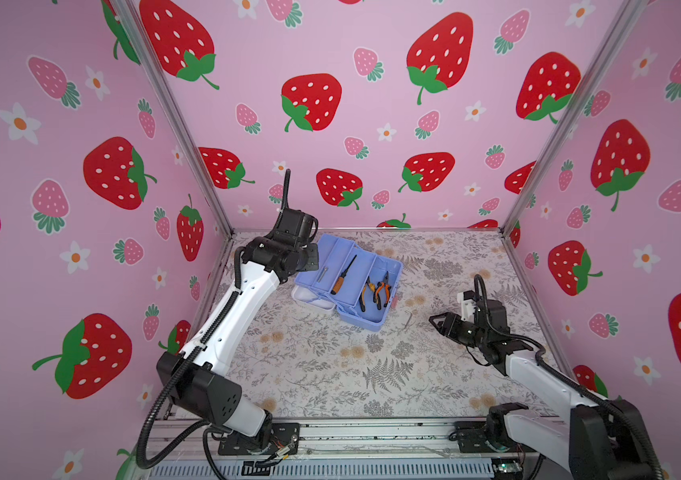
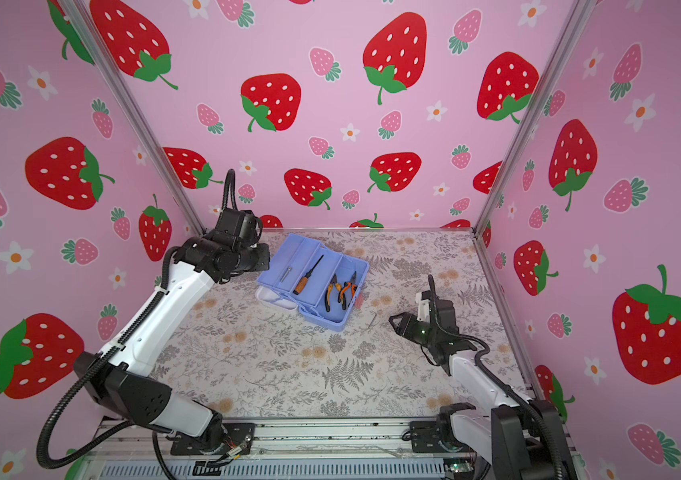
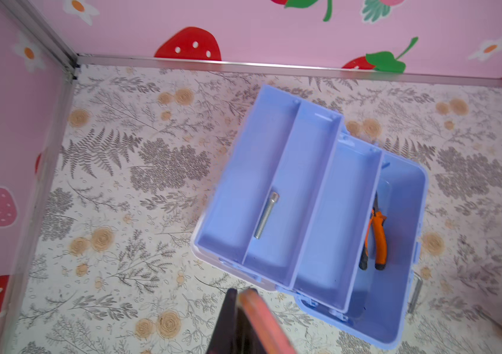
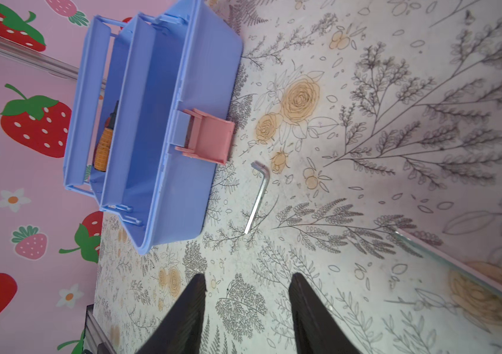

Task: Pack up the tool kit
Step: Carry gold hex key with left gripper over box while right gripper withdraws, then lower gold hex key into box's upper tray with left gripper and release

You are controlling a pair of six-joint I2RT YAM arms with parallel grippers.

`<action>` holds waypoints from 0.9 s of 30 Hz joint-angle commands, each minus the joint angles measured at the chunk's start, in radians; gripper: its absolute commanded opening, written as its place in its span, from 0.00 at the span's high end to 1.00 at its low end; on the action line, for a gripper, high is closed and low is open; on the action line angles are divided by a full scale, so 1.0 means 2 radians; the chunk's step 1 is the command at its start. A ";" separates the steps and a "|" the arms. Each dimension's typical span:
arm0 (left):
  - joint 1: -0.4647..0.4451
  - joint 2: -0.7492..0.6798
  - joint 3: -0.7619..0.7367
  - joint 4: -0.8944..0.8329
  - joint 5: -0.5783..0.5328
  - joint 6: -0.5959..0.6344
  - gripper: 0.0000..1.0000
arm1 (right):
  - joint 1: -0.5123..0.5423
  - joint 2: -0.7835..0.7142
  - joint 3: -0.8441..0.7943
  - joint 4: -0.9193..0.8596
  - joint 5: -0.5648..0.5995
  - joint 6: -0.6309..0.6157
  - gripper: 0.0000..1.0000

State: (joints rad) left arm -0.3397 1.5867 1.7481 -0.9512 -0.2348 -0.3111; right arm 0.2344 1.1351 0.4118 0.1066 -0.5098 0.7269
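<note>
Hex key (image 4: 257, 196) looks thin, stiff and slick, flat on tabletop (image 4: 366, 245) ahead of spread right gripper (image 4: 248, 306); pinch mid-shaft. Left gripper (image 3: 240, 295) pressed together.

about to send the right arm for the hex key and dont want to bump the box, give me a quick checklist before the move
1. hex key lies flat on the table, clear of the tool kit: ok
2. right gripper open and empty, key ahead of it: ok
3. pink latch hangs out toward the key but apart from it: ok
4. tool kit base has room beside the pliers: ok
5. left gripper shut; it seems to hold something thin
</note>
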 commanded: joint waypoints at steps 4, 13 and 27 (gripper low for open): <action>0.031 0.104 0.119 -0.104 -0.023 0.033 1.00 | -0.024 0.026 0.022 -0.004 -0.062 -0.048 0.55; 0.057 0.242 0.277 -0.193 -0.003 0.041 1.00 | -0.046 0.051 0.029 -0.035 -0.075 -0.104 0.54; 0.020 0.302 0.261 -0.168 0.036 0.032 1.00 | -0.080 0.071 0.026 -0.038 -0.109 -0.133 0.54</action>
State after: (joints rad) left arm -0.3000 2.1403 2.2406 -1.2564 -0.1555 -0.2409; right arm 0.0853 1.2762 0.4557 0.0414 -0.6949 0.4950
